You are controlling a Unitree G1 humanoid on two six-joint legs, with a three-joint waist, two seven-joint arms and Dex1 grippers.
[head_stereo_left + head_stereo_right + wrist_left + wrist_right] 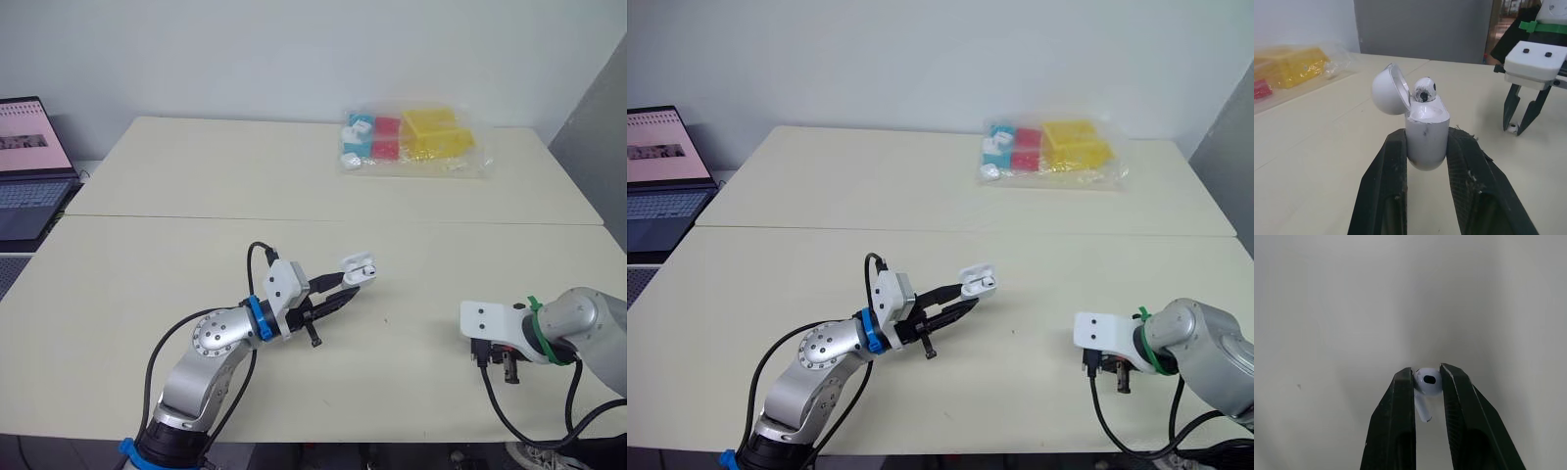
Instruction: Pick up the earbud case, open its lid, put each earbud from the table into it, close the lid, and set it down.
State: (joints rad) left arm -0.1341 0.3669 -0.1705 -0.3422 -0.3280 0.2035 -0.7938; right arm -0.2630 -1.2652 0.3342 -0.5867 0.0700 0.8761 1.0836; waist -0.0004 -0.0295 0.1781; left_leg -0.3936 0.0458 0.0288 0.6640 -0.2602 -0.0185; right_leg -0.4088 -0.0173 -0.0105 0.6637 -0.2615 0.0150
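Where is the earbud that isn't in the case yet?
The loose earbud is pinched in the right hand, low over the table on the robot's right, apart from the open earbud case held in the left hand.

The table (196, 196) runs across the scene, with a laptop (29, 166) off its far left edge and a bag (416, 139) at the far side, right of centre. Near the middle, the left gripper (345, 293) clamps the case (1425, 132) from both sides, above the table, with the lid (1391, 89) tipped back and a seated earbud (1424, 90) in the case's top. Well to the right, near the front edge, the right gripper (1427, 374) points down at the table — a loose earbud (1428, 379) pinched between its fingers.
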